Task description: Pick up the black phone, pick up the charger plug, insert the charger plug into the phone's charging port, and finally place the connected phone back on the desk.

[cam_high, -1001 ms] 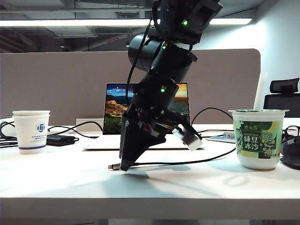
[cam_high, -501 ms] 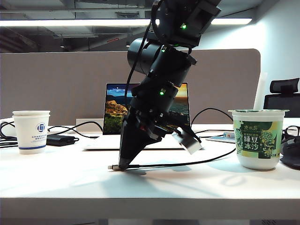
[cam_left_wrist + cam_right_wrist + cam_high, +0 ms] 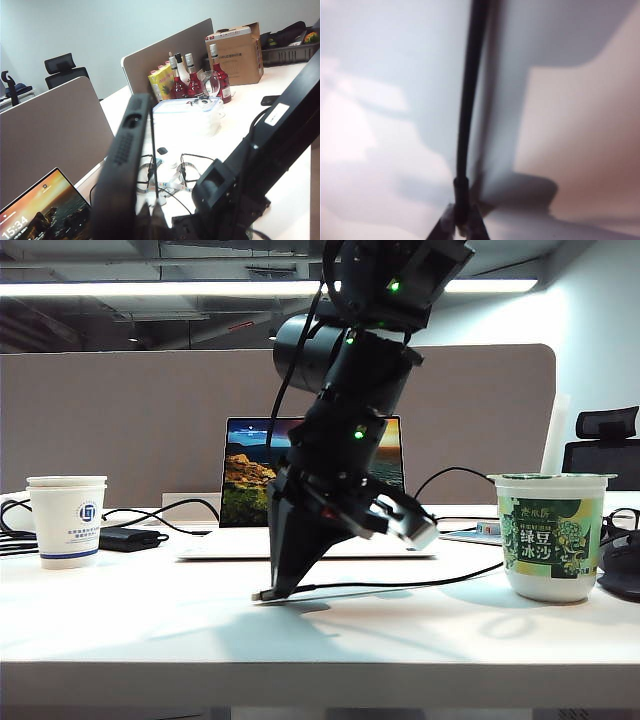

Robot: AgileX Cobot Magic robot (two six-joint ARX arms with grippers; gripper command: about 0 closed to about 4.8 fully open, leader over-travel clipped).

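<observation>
Beige partition [image 3: 120, 430], ceiling strip light [image 3: 150, 288] (lit), office chair [image 3: 606, 445].

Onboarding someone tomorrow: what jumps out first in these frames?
The big black arm dominating the middle of the exterior view, its right gripper down at the desk, shut on the charger plug, whose thin black cable trails right. Behind it a laptop glows; a paper cup stands far left and a green tub far right. The left wrist view shows the left gripper raised and shut on the black phone, held edge-on.
</observation>
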